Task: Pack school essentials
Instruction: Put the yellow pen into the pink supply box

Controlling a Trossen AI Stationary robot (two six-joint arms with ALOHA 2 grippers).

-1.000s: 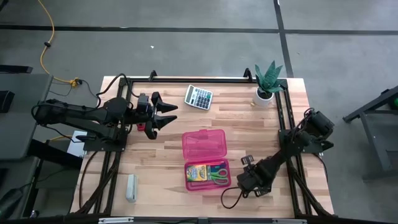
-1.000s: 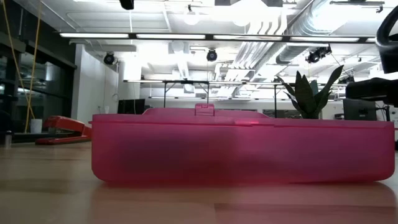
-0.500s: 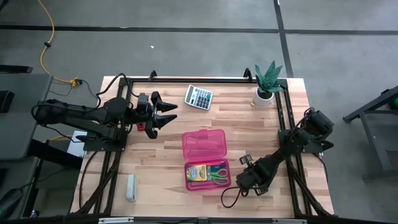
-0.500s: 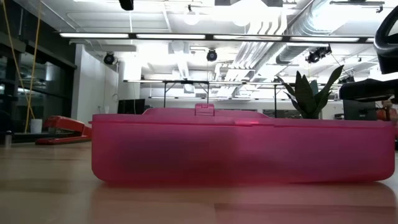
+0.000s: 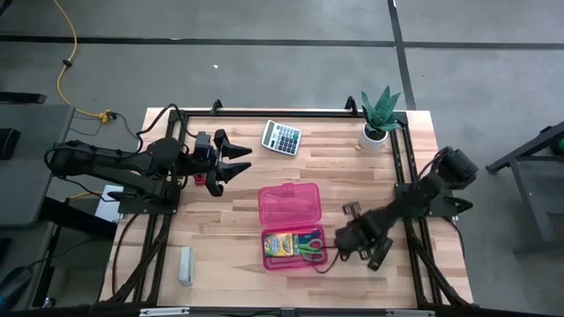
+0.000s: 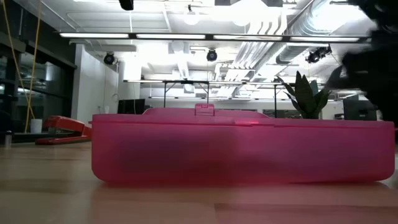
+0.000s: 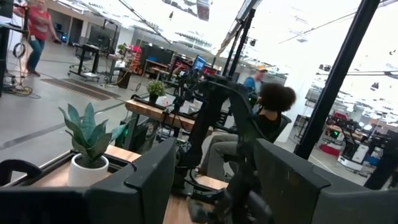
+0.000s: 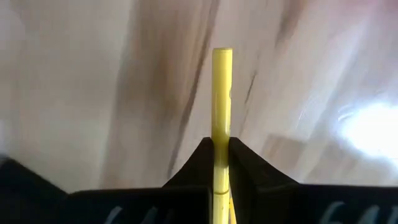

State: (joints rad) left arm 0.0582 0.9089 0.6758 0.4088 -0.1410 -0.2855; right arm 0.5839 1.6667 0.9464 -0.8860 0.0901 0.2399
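- The right gripper (image 8: 221, 152) is clenched on a yellow pencil (image 8: 222, 93); in the right wrist view its two dark fingers (image 8: 245, 158) pinch the shaft from both sides, and the pencil juts straight out past them over the bare wood of the table (image 8: 93, 81).
- In the high view the right gripper (image 5: 345, 238) sits low over the table (image 5: 220, 229), just beside the right edge of the pink case (image 5: 289, 204).
- The left gripper (image 5: 236, 162) hangs over the far left part of the table with its fingers spread wide apart, grasping nothing.
- The left wrist view looks between those spread fingers (image 7: 152, 180) toward the potted plant (image 7: 87, 146) and a seated person (image 7: 261, 124) in the room beyond.
- The case lies open; its nearer half holds the yellow-green crayon box (image 5: 281, 246) and the green-handled scissors (image 5: 308, 246) side by side.
- The print on the crayon box is too small to read.
- A calculator (image 5: 281, 137) lies near the far edge; its keys cannot be read.
- In the low view the pink case (image 6: 242, 152) fills the middle.
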